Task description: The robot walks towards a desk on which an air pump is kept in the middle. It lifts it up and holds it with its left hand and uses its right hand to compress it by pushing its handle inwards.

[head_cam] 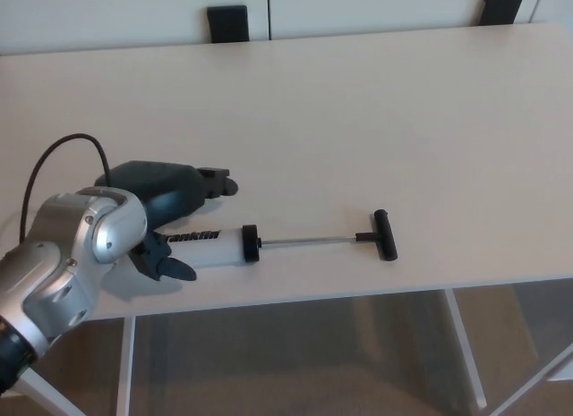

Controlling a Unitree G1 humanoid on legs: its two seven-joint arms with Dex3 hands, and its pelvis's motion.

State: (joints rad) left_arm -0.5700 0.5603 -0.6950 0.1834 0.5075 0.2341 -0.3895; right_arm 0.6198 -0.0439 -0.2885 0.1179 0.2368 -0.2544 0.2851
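Air pump [269,243] is laid flat on desk [358,112], handle [383,234] pulled out. Left hand [175,219] is spread open around barrel end, nothing gripped.

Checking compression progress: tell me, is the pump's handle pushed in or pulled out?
Pulled out: the rod shows bare between pump body and handle.

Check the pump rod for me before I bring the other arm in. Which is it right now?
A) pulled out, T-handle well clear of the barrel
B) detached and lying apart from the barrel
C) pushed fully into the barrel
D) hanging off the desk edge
A: the thin rod shows bare between the barrel cap and the T-handle, with the air pump lying flat on the desk by the left hand.
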